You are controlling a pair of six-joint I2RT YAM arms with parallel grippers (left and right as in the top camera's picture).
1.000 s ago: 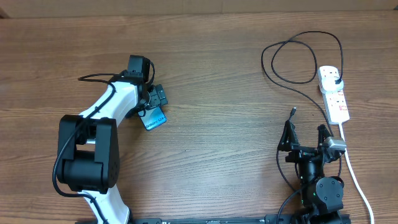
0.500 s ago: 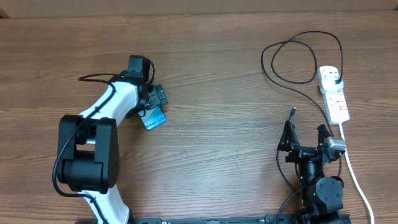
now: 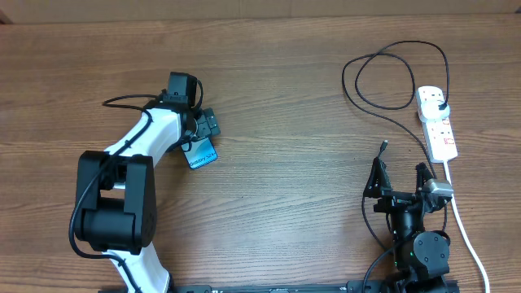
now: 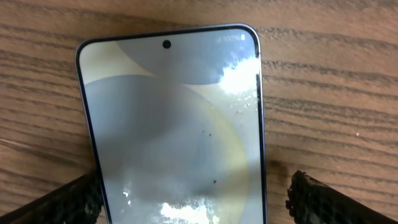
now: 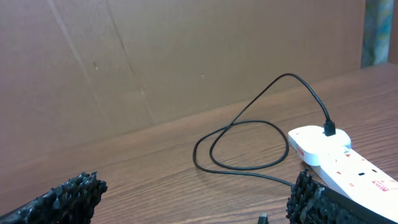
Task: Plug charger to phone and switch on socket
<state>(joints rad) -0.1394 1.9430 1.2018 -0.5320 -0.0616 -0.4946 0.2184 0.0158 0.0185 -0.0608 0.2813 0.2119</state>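
Left arm at the tabletop (image 3: 309,203), right arm held well above it. The left tool (image 4: 194,186) stood with its jaws spread wide, one finger on either side of the near end of the phone (image 4: 171,124). The phone lay flat, screen up, directly below and ahead of that tool, its camera hole at the far end. One finger (image 4: 68,199) sat close against the phone's edge, contact not discernible; the other (image 4: 323,199) stood apart from it, with bare wood between.

The right tool (image 3: 400,181) was likewise spread wide and gripped nothing. Ahead of it and slightly to its left, apart from its fingers, lay the connector tip (image 3: 383,146) of the charger (image 5: 289,75). The cable ran farther ahead in a loose loop and rose to its black plug (image 3: 440,105), seated in the far outlet of the socket (image 3: 437,122). The socket lay ahead and to the right of the right tool. Its thick white lead (image 3: 464,228) trailed back past that tool's right side.
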